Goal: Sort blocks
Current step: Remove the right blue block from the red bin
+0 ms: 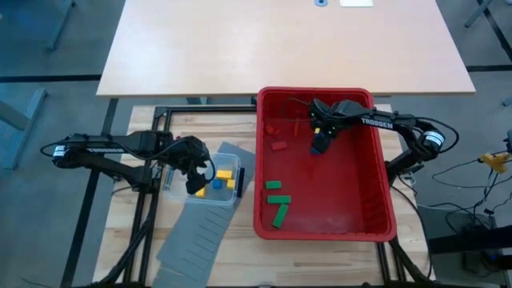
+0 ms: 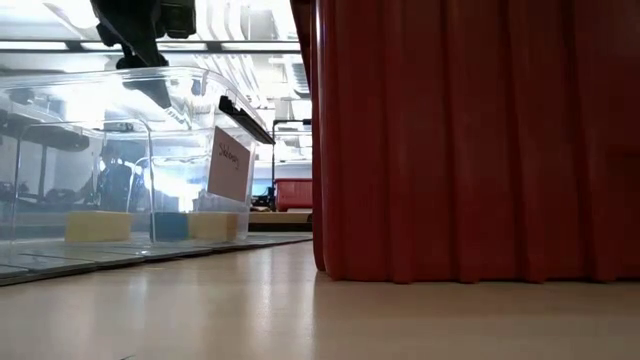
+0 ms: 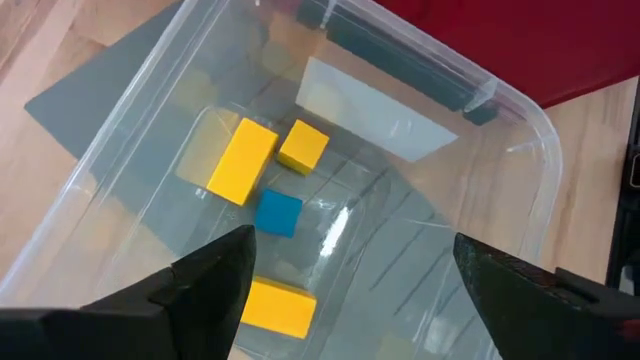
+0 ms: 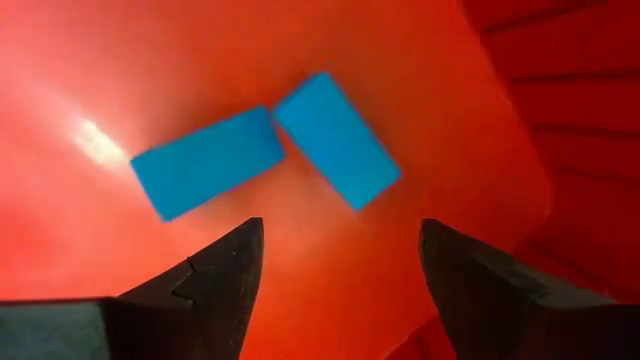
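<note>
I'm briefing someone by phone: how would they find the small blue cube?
Find the clear plastic tub left of the red bin, under the left end effector. The blue cube lies on its floor among three yellow blocks: the only blue piece there.

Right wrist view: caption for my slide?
Open right gripper above two blue blocks lying on the red bin floor.

Blocks: three green (image 1: 277, 200), three blue (image 4: 265, 150), three yellow (image 3: 241, 160), two red (image 1: 278, 146).
</note>
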Controlling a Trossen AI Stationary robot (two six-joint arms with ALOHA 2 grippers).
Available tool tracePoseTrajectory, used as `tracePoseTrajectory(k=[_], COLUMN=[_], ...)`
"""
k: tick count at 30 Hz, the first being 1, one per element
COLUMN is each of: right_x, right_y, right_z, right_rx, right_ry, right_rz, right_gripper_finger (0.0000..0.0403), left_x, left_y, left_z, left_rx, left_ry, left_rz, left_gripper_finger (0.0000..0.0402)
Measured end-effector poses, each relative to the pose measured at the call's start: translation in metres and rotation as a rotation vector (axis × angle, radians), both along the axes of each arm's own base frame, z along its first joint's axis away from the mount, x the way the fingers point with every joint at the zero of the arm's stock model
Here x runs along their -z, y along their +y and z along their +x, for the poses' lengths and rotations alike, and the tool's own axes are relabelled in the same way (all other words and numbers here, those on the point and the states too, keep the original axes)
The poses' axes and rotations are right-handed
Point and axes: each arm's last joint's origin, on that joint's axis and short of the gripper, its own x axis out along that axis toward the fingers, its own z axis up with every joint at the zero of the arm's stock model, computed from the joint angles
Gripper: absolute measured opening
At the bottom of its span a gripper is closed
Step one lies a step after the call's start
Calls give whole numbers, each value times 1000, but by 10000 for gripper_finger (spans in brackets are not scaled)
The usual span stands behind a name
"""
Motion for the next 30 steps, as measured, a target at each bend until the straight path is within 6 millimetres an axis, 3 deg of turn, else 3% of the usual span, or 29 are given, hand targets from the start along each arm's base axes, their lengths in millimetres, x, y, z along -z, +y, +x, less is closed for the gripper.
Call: tracePoseTrajectory(k=[7, 13, 19, 24, 30], right_x=[5, 39, 63, 56, 32], right_y=[-6, -17, -23, -25, -32], right_z=[6, 12, 13, 13, 22], right_rx=[-50, -34, -15, -27, -24], right_ry=[-20, 77, 217, 219, 145], right_rz=[-10, 91, 67, 41, -13], right_gripper_finger=[243, 230, 236, 250, 256], left_x=[0, 0, 0, 0, 0], left_y=[0, 0, -1, -1, -1], left_z=[0, 0, 0, 0, 1], left_rx=[-20, -43, -63, -70, -62], left_ry=[1, 2, 5, 6, 7], left_rz=[-14, -38, -81, -87, -82], left_gripper_finger=[314, 314, 314, 314, 314])
